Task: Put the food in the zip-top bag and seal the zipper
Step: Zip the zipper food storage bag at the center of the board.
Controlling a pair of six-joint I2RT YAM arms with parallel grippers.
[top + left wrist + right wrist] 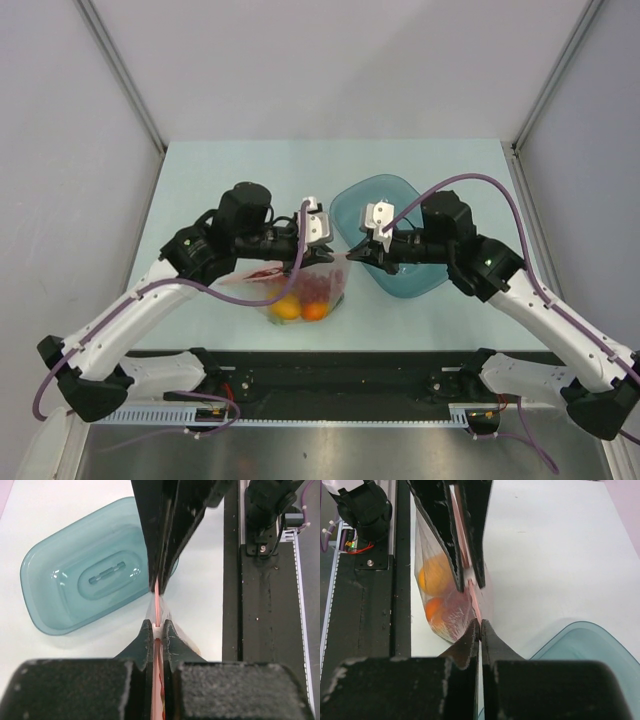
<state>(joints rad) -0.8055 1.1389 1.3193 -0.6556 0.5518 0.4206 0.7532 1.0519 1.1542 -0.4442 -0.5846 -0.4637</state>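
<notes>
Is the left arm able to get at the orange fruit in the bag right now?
Probably not. The left gripper is shut on the zipper, the right gripper pinches the same strip, and the orange fruit lies inside the bag, behind its plastic wall.

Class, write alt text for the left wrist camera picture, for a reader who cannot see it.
Two grippers pinch the pink-red zipper strip: the left gripper at the picture's bottom, the right gripper at its top. A blue bowl sits beside them.
</notes>
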